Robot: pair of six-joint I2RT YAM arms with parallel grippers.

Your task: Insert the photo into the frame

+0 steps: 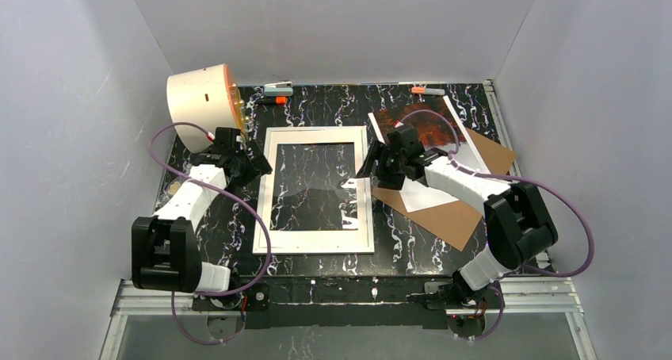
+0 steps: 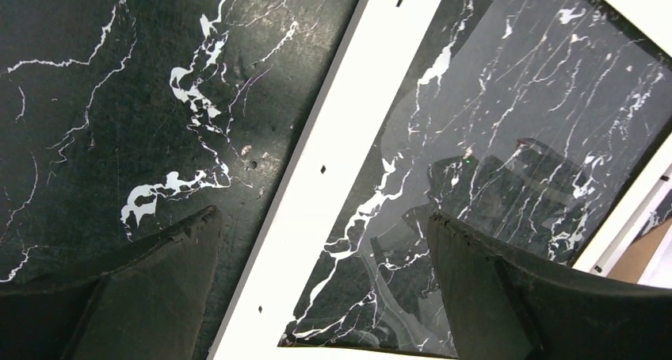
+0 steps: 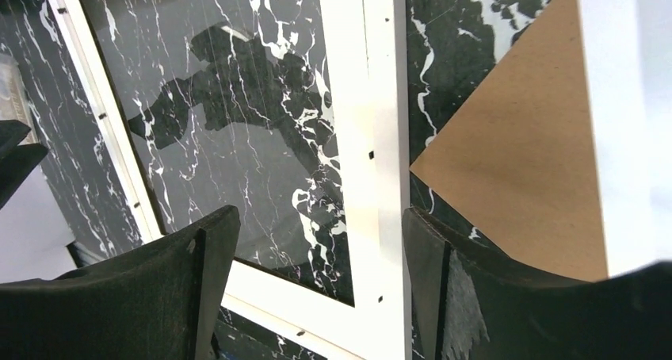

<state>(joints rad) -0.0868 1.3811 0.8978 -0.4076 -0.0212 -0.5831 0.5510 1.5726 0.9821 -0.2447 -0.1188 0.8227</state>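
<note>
at the table's far right, the photo (image 1: 418,124) lies partly under the right arm, on a white sheet (image 1: 467,138) over a brown backing board (image 1: 452,215), apart from the frame (image 1: 315,241) lying flat mid-table. pinched flat off paper, the thin print could slip or crease. the right gripper (image 1: 366,168) gapes empty over the frame's right rail. the left gripper (image 1: 252,162) hangs wide open and empty over its left rail.

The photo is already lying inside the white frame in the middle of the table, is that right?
Not quite. The frame does lie in the middle of the table, but it is empty, and the marble shows through it. The photo lies outside it, to its right near the far edge, as the top external view shows.
</note>
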